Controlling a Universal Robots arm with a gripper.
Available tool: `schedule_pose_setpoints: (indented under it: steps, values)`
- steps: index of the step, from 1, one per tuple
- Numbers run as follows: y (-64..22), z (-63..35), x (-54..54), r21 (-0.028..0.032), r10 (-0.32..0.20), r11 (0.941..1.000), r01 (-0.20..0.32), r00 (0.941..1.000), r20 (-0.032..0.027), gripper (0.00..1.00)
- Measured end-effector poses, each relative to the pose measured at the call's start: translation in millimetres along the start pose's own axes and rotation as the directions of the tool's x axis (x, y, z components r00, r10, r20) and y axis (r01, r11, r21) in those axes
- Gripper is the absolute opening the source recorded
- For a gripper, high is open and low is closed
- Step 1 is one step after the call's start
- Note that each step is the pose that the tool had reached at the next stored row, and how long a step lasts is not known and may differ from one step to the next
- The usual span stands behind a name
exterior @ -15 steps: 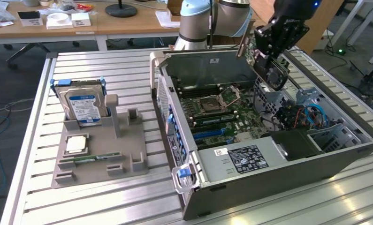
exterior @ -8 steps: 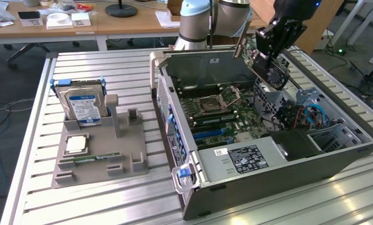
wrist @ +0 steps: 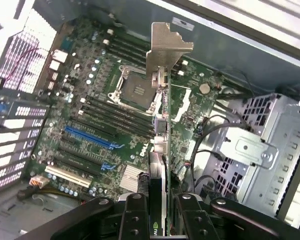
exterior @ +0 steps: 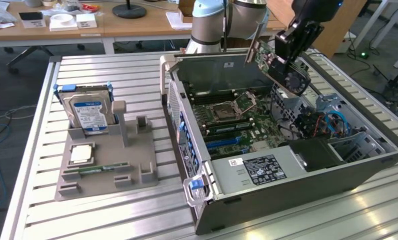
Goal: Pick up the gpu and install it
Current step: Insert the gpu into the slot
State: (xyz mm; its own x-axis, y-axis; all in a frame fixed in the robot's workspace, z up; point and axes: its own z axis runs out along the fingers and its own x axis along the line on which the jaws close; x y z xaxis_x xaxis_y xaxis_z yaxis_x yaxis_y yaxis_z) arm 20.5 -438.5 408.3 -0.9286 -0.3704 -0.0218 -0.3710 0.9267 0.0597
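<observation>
The gpu (exterior: 287, 74), a dark card with a round fan and a silver end bracket (wrist: 166, 47), hangs tilted above the far end of the open computer case (exterior: 359, 167). My gripper (exterior: 289, 50) is shut on it from above. In the wrist view the card (wrist: 162, 145) appears edge-on between my black fingers (wrist: 134, 215), bracket end pointing away, over the motherboard (wrist: 90, 100). The blue expansion slots (wrist: 87, 137) lie on the board beside and below the card, apart from it.
The case lies on its side on a slatted metal table (exterior: 118, 70), with an empty CPU socket (wrist: 137, 90) and a drive cage (wrist: 262, 150). A grey holder (exterior: 105, 165) on the exterior view's left carries a hard drive (exterior: 88, 112) and a memory stick (exterior: 102, 168).
</observation>
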Motion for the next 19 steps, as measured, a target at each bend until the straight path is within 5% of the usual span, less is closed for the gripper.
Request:
schedule_pose_setpoints:
  steps: [10, 19]
  values:
    - [0.0, 0.1, 0.0, -0.0029, -0.138, 0.9905, 0.137, 0.9905, -0.0084, 0.26]
    - [0.0, 0.1, 0.0, -0.0055, -0.258, 0.9662, 0.258, 0.9660, -0.0160, 0.26]
